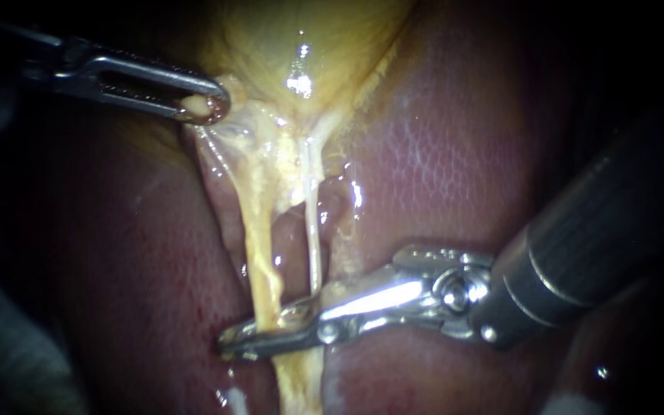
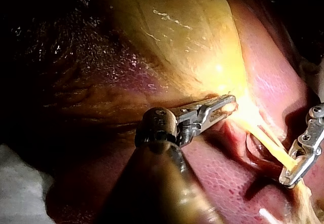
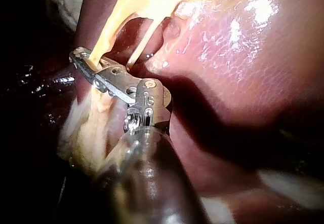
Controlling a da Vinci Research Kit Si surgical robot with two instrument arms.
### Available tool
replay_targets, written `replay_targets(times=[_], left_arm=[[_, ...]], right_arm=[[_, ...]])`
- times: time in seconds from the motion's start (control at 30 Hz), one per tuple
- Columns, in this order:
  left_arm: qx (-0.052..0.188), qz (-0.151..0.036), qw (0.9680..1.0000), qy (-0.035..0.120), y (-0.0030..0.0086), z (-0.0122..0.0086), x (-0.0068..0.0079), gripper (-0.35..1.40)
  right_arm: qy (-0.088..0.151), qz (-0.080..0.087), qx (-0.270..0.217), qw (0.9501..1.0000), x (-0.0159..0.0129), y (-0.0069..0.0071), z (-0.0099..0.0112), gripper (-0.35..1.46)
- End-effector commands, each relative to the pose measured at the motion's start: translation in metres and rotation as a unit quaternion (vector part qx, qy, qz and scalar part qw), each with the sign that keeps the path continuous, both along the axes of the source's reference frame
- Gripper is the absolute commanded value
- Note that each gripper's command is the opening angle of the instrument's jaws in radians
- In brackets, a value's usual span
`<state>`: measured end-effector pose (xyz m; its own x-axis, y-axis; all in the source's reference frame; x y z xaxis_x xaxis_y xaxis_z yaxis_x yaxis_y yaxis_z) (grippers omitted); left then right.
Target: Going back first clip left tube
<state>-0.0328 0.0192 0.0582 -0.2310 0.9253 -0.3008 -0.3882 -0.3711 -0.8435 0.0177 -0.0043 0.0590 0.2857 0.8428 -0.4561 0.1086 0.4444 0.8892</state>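
Two pale strands run down from the gallbladder (image 1: 309,38) neck: the thicker yellow left tube (image 1: 259,261) and the thin right tube (image 1: 314,246). My right instrument (image 1: 228,342) comes in from the right, low in the endoscope view. Its long jaws lie across the left tube, one on each side, closed on it. The right wrist view shows the same grip, with the jaws (image 3: 78,57) on the left tube (image 3: 109,36). My left instrument (image 1: 209,104) is shut on tissue at the gallbladder neck and holds it up and to the left. I cannot make out a separate clip.
Red-brown liver (image 1: 455,154) lies on both sides of the tubes, wet and glossy. In the left wrist view the gallbladder (image 2: 177,31) lies beyond my left instrument (image 2: 225,106), with my right instrument (image 2: 288,178) at the right edge. White cloth (image 2: 20,183) lies at the edge.
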Motion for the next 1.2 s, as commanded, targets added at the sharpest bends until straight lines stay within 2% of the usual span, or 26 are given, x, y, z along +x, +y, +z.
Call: replay_targets(times=[0.03,0.1,0.17,0.3,0.47,0.6,0.83,1.07,1.2], left_arm=[[0.000,0.000,1.0000,0.000,0.0000,0.0000,0.0000,-0.35],[0.000,0.000,1.0000,0.000,0.0000,0.0000,0.0000,-0.35],[0.000,0.000,1.0000,0.000,0.0000,0.0000,0.0000,-0.35],[0.000,0.000,1.0000,0.000,0.0000,0.0000,0.0000,-0.35],[0.000,0.000,1.0000,0.000,0.0000,0.0000,0.0000,-0.35],[0.000,0.000,1.0000,0.000,0.0000,0.0000,0.0000,-0.35],[0.000,0.000,1.0000,0.000,0.0000,0.0000,0.0000,-0.35],[0.000,0.000,1.0000,0.000,0.0000,0.0000,0.0001,-0.35],[0.000,0.001,1.0000,0.000,0.0000,0.0000,0.0002,-0.35]], right_arm=[[-0.002,0.002,0.000,1.0000,0.0000,-0.0002,0.0002,-0.27],[-0.004,0.009,-0.017,0.9998,0.0001,-0.0001,0.0004,0.03],[-0.012,0.009,-0.029,0.9995,0.0003,0.0000,0.0008,0.28],[-0.024,0.009,-0.050,0.9984,0.0002,0.0002,0.0021,0.42],[-0.052,0.008,-0.078,0.9955,-0.0004,0.0002,0.0044,0.47],[-0.062,0.005,-0.109,0.9921,-0.0014,0.0007,0.0051,0.49],[-0.058,0.007,-0.170,0.9837,-0.0040,0.0023,0.0031,0.50],[-0.062,0.018,-0.191,0.9794,-0.0061,0.0038,0.0012,0.50],[-0.059,0.017,-0.216,0.9745,-0.0074,0.0041,0.0007,0.50]])
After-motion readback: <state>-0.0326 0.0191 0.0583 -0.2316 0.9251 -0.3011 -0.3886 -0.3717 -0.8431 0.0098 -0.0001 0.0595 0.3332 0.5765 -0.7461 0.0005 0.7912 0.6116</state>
